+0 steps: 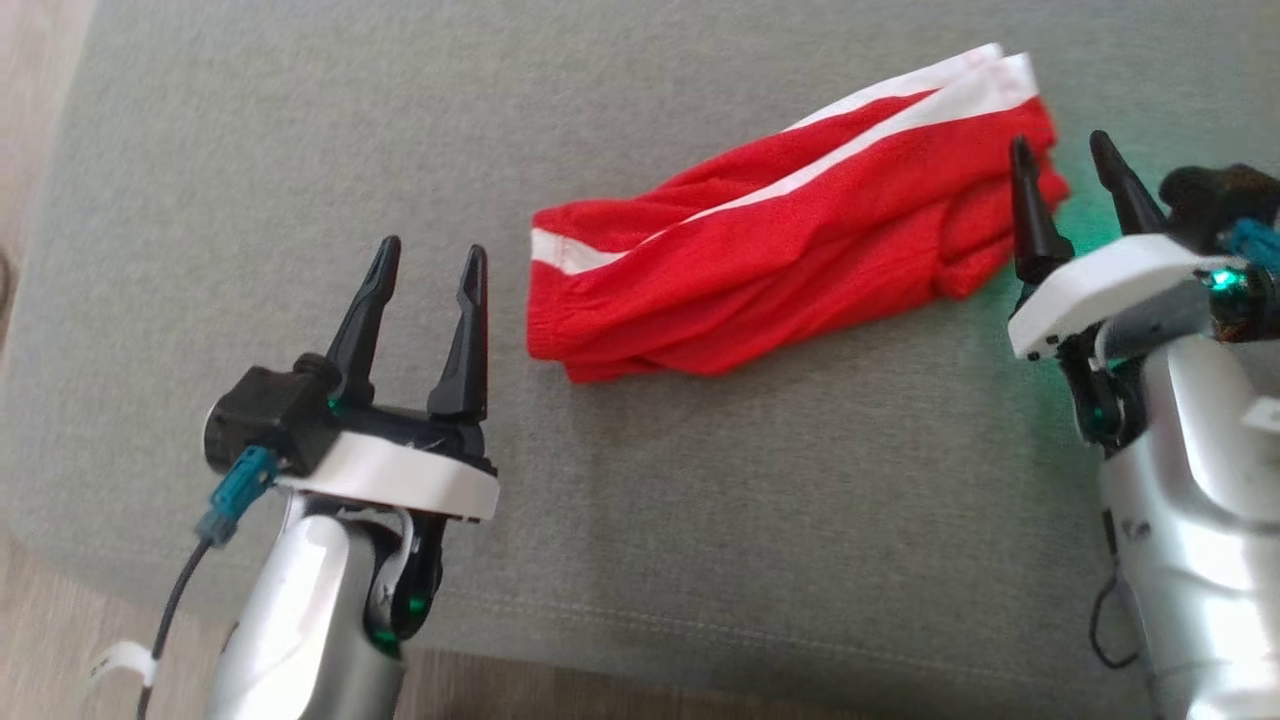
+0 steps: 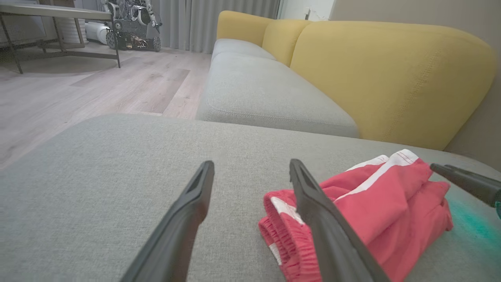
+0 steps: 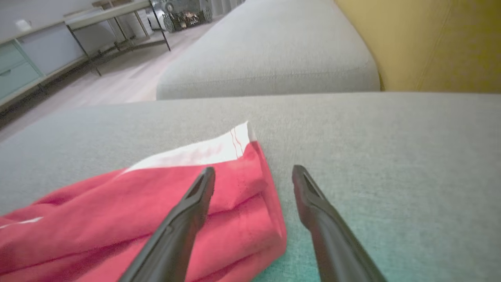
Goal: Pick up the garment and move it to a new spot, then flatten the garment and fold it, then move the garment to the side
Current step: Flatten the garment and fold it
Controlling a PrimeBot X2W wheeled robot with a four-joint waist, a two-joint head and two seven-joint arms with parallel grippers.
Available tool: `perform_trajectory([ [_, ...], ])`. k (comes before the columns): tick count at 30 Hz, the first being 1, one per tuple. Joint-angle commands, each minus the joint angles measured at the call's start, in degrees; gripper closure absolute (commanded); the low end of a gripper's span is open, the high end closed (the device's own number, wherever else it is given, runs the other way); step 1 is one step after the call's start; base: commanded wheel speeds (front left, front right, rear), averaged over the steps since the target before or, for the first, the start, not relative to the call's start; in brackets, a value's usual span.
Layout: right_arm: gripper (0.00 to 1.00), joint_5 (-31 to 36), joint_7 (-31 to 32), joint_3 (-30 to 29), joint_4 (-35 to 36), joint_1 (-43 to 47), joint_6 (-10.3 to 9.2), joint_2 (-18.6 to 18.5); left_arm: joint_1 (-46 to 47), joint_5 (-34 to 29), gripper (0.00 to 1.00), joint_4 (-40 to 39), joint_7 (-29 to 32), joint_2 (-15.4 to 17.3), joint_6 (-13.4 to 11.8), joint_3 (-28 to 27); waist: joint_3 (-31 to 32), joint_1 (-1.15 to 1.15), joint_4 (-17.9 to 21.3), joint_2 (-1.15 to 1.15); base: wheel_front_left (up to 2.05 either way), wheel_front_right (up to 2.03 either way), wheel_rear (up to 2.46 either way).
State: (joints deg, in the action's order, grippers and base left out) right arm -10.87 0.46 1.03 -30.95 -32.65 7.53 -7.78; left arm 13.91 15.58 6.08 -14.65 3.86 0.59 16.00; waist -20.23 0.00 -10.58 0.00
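The garment (image 1: 790,235) is a pair of red shorts with white stripes, bunched into a long roll on the grey cushion (image 1: 300,130). My left gripper (image 1: 428,258) is open, just left of its waistband end and not touching it. My right gripper (image 1: 1062,148) is open at the roll's right end, its left finger over the cloth edge. In the left wrist view the garment (image 2: 375,203) lies to the right of my left gripper (image 2: 250,168). The right wrist view has the garment (image 3: 129,219) under the left finger of my right gripper (image 3: 253,172).
The grey cushion's front edge (image 1: 620,640) runs near the bottom, with wooden floor (image 1: 40,110) at the left. A yellow sofa back (image 2: 391,74) and another grey seat (image 2: 266,90) lie beyond. A table (image 2: 58,15) and a wheeled machine (image 2: 133,23) stand far off.
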Motion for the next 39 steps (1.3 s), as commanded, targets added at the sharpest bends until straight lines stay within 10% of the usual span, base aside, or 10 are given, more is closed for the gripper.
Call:
perform_trajectory([
  [1, 0.0, 0.9, 0.0, 0.7, -0.5, -2.1, -0.04, -0.1, 2.2, -0.6, 0.0, -1.6, -0.3, 0.3, 0.4, -1.7, -1.4, 0.0, -1.4, 0.0, 0.0, 0.0, 0.0],
  [10, 0.0, 2.0, 3.0, -0.5, -13.0, -7.3, -0.04, 1.1, 2.6, -1.0, 0.0, -1.2, -0.3, -0.5, 1.3, -2.7, -2.5, 0.0, -2.0, 0.0, 0.0, 0.0, 0.0],
  [12, 1.0, 1.2, 3.4, 0.1, -14.3, -7.2, -0.04, 1.8, 2.6, -1.1, 0.0, -1.2, -0.3, -0.7, 1.4, -2.9, -2.5, 0.0, -1.8, 0.0, 0.0, 0.0, 0.0],
  [39, 1.0, -6.0, 0.8, -5.8, 12.3, 16.1, -0.04, 3.4, -0.7, -3.7, 0.0, -1.5, -0.3, -0.9, 2.5, -7.0, 2.0, 0.0, 3.6, 0.0, 0.0, 0.0, 0.0],
])
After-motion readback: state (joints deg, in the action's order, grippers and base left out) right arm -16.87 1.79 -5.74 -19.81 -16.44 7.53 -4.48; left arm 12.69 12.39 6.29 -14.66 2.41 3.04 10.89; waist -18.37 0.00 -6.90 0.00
